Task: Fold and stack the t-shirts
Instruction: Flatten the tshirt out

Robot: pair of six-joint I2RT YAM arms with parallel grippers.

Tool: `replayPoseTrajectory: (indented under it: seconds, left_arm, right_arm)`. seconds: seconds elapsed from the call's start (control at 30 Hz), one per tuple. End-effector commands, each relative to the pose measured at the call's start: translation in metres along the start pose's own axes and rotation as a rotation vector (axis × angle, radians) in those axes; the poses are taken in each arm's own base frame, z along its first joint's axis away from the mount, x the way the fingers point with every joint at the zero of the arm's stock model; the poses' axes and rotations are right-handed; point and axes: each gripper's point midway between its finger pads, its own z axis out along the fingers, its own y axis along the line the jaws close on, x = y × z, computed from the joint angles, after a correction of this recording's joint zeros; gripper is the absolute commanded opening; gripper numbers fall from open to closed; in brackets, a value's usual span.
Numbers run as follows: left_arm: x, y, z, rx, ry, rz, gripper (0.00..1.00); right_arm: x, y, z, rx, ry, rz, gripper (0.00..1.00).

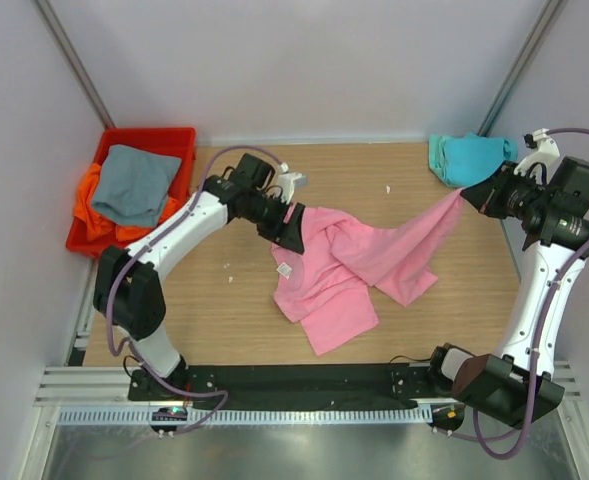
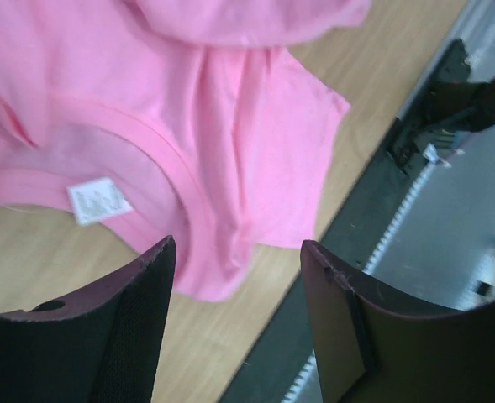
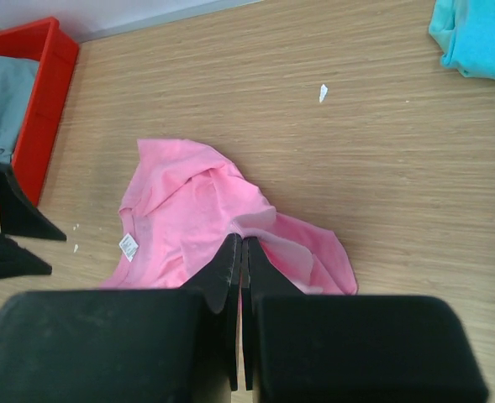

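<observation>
From the top, the pink shirt (image 1: 344, 290) lies in a messy heap in the middle of the table (image 1: 224, 320). 1 edge of it is pulled up and out to the right, like a little tent rope. The right claw (image 1: 466, 197) is pinched shut on that edge and holds it above the table, most likely to pull the shirt flat so it can be folded. The left claw (image 1: 286, 232) hangs over the collar end of the shirt. The teal shirt (image 1: 464, 155) sits folded in the far right corner, out of the way. The grey shirt (image 1: 134, 185) lies on top of the orange shirt (image 1: 89, 205) in the red bin (image 1: 144, 133) at the far left, so I think those 2 wait their turn. From the left wrist, the 2 fingers stand wide apart with nothing between them. The pink collar (image 2: 146, 143) and its white label (image 2: 98, 201) lie just below, so the claw looks ready to come down for a grip there. From the right wrist, the 2 fingers are pressed tight together, with pink cloth running out from them to the heap on the table. 1 shirt is folded already, so the job looks past its start.
</observation>
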Motion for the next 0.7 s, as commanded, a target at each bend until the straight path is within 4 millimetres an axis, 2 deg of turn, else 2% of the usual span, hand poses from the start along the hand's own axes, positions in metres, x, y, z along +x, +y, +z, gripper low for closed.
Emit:
replayPoseTrajectory:
  seconds: [0.0,0.13,0.17,0.2,0.3,0.5,0.67]
  left_arm:
    - [-0.031,0.038,-0.015,-0.207,0.005,0.147,0.62]
    - [-0.074,0.098,-0.015,-0.385,-0.072,0.198,0.59]
    - [-0.073,0.115,-0.002,-0.395,-0.042,0.175,0.54]
    - [-0.088,0.118,-0.005,-0.400,-0.070,0.173,0.52]
    - [-0.084,0.142,0.008,-0.413,-0.036,0.115,0.47]
    - [-0.071,0.158,0.027,-0.402,-0.012,0.110,0.46]
    - [-0.071,0.159,0.038,-0.366,0.002,0.104,0.46]
  right_arm:
    - [-0.014,0.010,-0.004,-0.036,-0.059,-0.031,0.01]
    - [-0.007,0.008,-0.002,-0.035,-0.048,-0.027,0.01]
    - [-0.006,0.008,-0.002,-0.036,-0.044,-0.023,0.01]
    - [-0.005,0.009,-0.003,-0.036,-0.042,-0.029,0.01]
    - [-0.008,0.010,-0.007,-0.023,-0.046,-0.047,0.01]
    - [-0.006,0.009,-0.010,-0.009,-0.050,-0.071,0.01]
    - [0.005,0.004,-0.002,-0.017,-0.027,-0.041,0.01]
